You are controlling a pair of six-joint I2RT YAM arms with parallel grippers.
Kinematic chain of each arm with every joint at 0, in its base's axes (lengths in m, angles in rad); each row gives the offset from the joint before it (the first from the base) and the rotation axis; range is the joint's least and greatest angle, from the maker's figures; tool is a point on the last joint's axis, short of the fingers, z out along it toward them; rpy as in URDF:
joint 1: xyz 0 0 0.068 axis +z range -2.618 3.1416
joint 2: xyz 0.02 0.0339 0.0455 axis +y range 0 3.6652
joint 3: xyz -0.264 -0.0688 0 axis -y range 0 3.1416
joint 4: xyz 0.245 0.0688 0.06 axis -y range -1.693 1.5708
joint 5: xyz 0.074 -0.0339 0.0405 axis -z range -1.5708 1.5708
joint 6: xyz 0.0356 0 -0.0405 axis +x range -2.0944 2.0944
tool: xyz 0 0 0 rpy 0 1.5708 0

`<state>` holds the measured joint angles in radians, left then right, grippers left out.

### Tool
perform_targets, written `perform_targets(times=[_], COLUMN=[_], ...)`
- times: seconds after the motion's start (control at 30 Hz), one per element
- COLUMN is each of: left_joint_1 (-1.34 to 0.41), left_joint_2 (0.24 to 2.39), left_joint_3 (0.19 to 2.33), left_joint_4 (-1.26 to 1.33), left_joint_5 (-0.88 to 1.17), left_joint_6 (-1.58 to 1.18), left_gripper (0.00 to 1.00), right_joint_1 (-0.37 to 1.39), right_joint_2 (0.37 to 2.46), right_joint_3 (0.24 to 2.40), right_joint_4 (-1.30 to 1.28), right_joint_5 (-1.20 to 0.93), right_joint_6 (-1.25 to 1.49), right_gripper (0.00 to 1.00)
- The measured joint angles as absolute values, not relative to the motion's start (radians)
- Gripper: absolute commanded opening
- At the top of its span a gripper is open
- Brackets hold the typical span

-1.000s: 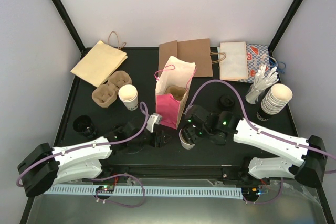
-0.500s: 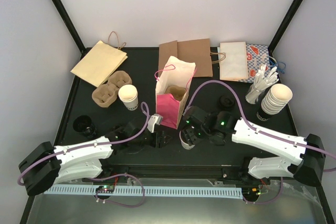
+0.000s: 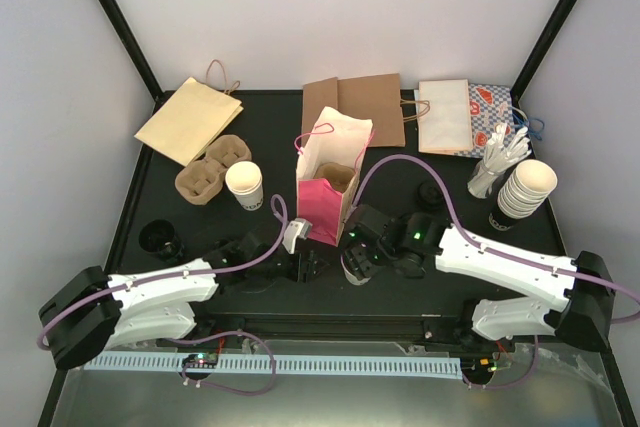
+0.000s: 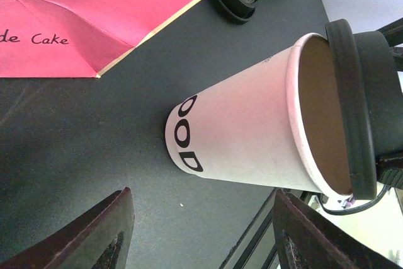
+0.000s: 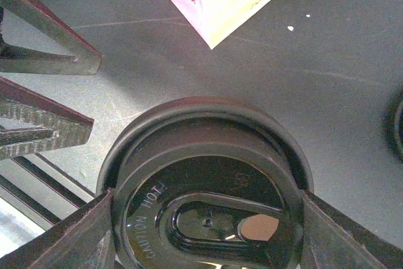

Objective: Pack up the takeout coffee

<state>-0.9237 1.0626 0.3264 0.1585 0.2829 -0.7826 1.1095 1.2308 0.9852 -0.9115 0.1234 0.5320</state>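
Left wrist view: my L hand (image 4: 201,196) is released; coffee cup (image 4: 252,137) stands on bench (image 4: 63,130) near pink bag (image 4: 94,11). R hand (image 5: 208,218) grasps black lid (image 5: 208,174) against cup's rim.

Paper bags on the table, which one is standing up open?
The pink-and-white bag in the middle: it stands upright with its mouth open. The tan bag, brown bag, white bag and patterned bag lie flat.

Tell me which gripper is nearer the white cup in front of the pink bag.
Right. The right gripper holds a black lid over the cup, at its rim. The left gripper sits open beside the cup, apart from it.
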Motion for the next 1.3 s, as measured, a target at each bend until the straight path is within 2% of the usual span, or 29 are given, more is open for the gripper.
perform_targets(times=[0.7, 0.93, 1.3], left_joint_1=[-0.924, -0.924, -0.924], left_joint_2=[1.076, 1.079, 1.127], left_joint_3=[0.326, 0.326, 0.327], left_joint_4=[0.167, 0.168, 0.175], left_joint_5=[0.299, 0.3, 0.3], left_joint_6=[-0.783, -0.786, -0.787], left_gripper=[0.6, 0.52, 0.49], right_joint_1=[1.123, 1.127, 1.139], right_joint_2=[1.264, 1.266, 1.295], right_joint_3=[0.998, 0.999, 1.017], right_joint_4=[-0.904, -0.903, -0.905], right_joint_5=[0.14, 0.141, 0.148], right_joint_6=[0.521, 0.513, 0.502], right_gripper=[0.65, 0.65, 0.65])
